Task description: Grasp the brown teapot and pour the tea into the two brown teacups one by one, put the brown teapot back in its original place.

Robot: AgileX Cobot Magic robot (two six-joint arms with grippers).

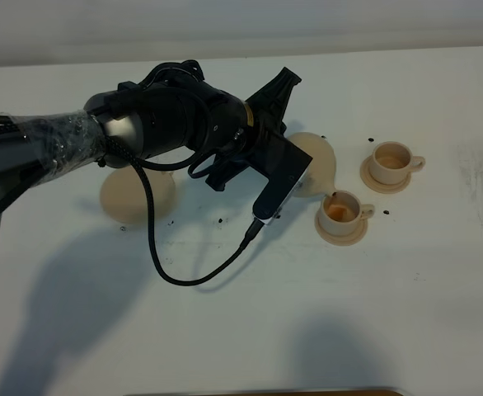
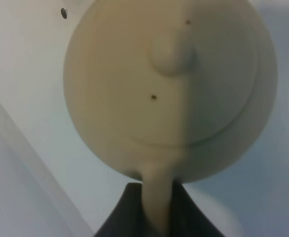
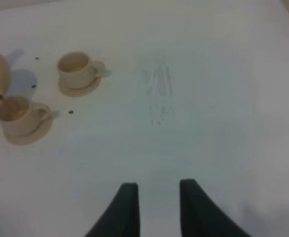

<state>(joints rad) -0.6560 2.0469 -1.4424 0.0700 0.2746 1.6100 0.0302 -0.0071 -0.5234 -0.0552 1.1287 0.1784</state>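
Seen from the high camera, the black left arm (image 1: pixel 143 124) reaches from the left edge across the middle of the white desk (image 1: pixel 324 330) and holds the squat tan ceramic teapot (image 1: pixel 322 158) tipped right of centre. Its spout is low over the rim of the nearer small tan teacup (image 1: pixel 341 211), which shows amber liquid, so the first pour appears to be under way. The farther matching teacup (image 1: pixel 391 161) sits on its saucer to the upper right, pale inside and probably yet to be filled. The wide flat tan saucer (image 1: pixel 138 196), where the pot belongs, lies bare at centre left. The arm partly covers it and a looping black cable (image 1: pixel 166 266) hangs across its right part. A few dark specks (image 1: pixel 370 139) dot the desk. In the left wrist view, the left jaws are closed on the pot's loop handle at the bottom of the frame, with the knobbed lid facing the lens. In the right wrist view, the right jaws stand parted and empty over bare desk. Both cups are well away at the upper left, so nothing blocks the move to the second cup.
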